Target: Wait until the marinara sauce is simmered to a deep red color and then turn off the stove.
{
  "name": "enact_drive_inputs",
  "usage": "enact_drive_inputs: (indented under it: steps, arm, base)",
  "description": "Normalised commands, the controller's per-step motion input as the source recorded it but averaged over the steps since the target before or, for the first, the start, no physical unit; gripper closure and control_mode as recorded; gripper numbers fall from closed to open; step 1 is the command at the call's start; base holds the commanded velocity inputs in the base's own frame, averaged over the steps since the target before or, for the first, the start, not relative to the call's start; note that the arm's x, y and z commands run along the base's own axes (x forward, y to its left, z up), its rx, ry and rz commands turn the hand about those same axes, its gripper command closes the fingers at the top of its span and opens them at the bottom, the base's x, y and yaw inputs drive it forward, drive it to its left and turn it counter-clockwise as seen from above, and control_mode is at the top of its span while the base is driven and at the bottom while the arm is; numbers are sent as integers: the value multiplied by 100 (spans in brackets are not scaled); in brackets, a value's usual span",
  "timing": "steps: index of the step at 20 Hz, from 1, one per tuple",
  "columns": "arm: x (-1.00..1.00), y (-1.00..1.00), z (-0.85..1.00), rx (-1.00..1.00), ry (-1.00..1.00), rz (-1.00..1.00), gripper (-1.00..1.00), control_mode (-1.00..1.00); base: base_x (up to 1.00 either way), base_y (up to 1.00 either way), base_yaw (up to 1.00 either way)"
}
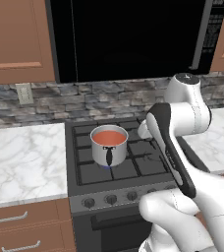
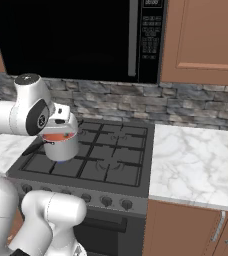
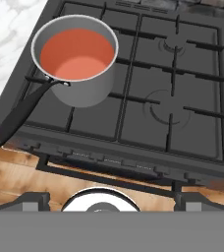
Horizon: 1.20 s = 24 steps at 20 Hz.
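Note:
The stove [image 1: 133,170] is a dark grey gas range with black grates, also seen as the stove [image 2: 117,165] and the stove [image 3: 182,98]. On its front left burner stands a small steel pot [image 1: 109,153] with a black handle [image 3: 20,118] pointing toward the front. The marinara sauce [image 3: 77,53] inside is a smooth orange-red disc, also the sauce [image 1: 109,138]. A blue flame [image 1: 106,167] shows under the pot. My gripper [image 3: 114,201] hovers above the stove's front edge, open and empty, its fingertips [image 3: 33,201] wide apart. Front knobs [image 1: 111,199] line the panel below.
A black microwave [image 1: 133,39] hangs above the range, with wooden cabinets [image 2: 206,40] on either side. Marble counters lie to the left [image 1: 20,157] and right [image 2: 201,165]. A stone backsplash [image 1: 84,101] runs behind. Drawers [image 1: 20,221] sit under the left counter.

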Motion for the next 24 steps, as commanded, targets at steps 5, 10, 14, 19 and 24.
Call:
enact_drive_inputs:
  steps: [5,10,14,19,24]
  arm:
    - [-24,53,-12,0,0,0,-100,-100]
    - [-39,73,-30,0,0,0,-100,-100]
    - [-42,78,-50,0,-4,0,-100,-100]
    - [-27,63,-56,0,-9,0,-100,-100]
    - [-3,25,-37,0,-10,0,-100,-100]
  base:
    - [0,0,0]
    - [0,0,0]
    - [0,0,0]
    - [0,0,0]
    - [0,0,0]
